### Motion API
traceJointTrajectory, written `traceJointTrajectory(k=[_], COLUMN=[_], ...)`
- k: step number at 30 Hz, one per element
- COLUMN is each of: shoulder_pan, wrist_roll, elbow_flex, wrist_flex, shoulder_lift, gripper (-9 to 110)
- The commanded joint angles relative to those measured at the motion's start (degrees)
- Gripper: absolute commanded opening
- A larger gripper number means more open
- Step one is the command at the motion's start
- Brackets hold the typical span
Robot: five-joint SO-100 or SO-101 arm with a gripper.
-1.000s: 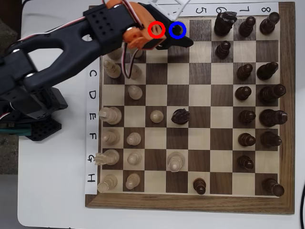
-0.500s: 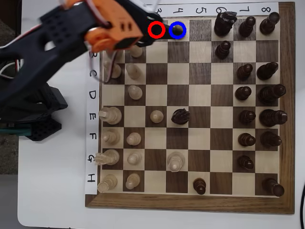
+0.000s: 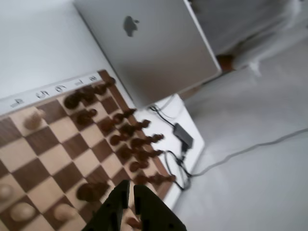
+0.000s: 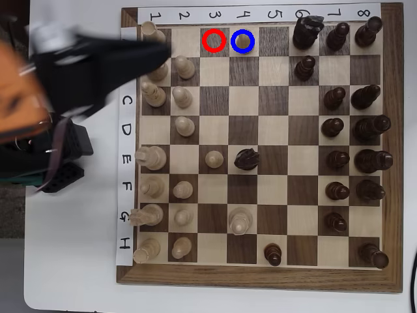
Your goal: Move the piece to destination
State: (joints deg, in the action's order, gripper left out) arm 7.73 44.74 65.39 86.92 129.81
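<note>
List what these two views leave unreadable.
- Gripper: in the overhead view the arm is a motion-blurred smear, so the fingers can't be picked out; the wrist view crops them at the bottom edge.
- Pawn inside the blue circle: too small overhead to see how it is centred.
- Pale pieces near row B: partly covered by the blurred arm.

Paper strips [image 4: 247, 13] read 1–8 and C–H; laptop [image 3: 144, 43] bears an apple logo.

arm [image 4: 85, 72]: pulled back left, blurred | piece [image 4: 243, 41]: apparently left on destination
</note>
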Motion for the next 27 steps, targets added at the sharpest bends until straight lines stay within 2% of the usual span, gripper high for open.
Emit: traceJointTrajectory(k=[1, 11, 16, 20, 27], shoulder_pan=[-11.95, -56.43, -74.79, -82.62, -88.59], wrist_roll=[-8.0, -24.7, -32.52, -35.86, -38.58], elbow_flex=[-5.89, -3.96, 7.56, 23.99, 39.11], wrist_flex=[2.46, 0.62, -2.72, -13.36, -20.83], shoulder_lift=[3.78, 5.19, 5.45, 8.44, 9.14], gripper=[0, 0, 0, 0, 0])
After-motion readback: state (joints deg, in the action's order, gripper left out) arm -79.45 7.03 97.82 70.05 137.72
